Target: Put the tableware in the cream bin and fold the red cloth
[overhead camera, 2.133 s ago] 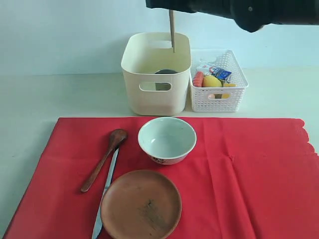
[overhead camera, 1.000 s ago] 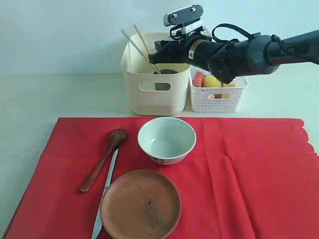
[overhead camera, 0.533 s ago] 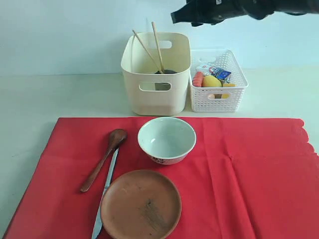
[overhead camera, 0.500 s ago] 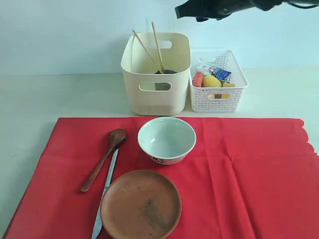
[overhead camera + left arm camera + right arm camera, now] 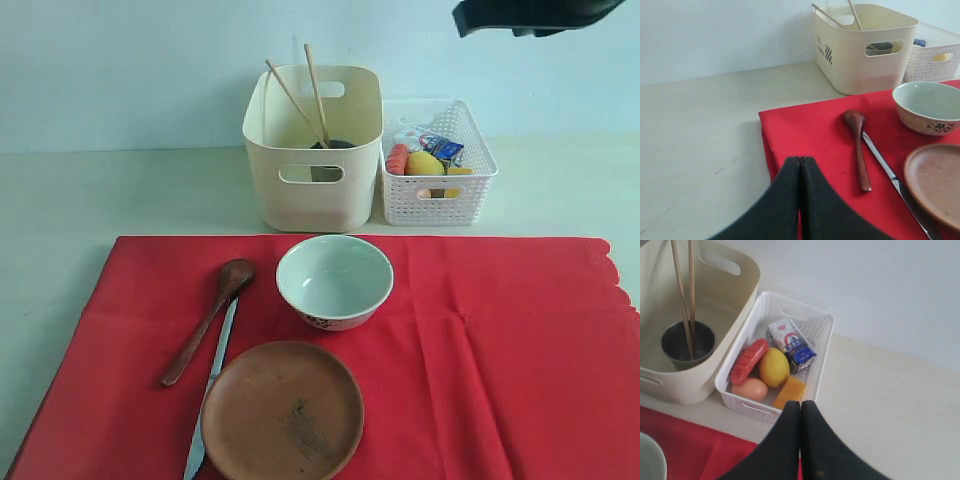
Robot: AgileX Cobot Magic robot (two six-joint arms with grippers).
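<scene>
Chopsticks [image 5: 315, 92] aslant in cream bin [image 5: 312, 205], right side seemingly free.

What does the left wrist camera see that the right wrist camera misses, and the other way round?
Only the left wrist view: the wooden spoon, silver knife and brown plate. Only the right wrist view: the sausage and egg in the white basket. Both: the cream bin, the chopsticks and the red cloth.
</scene>
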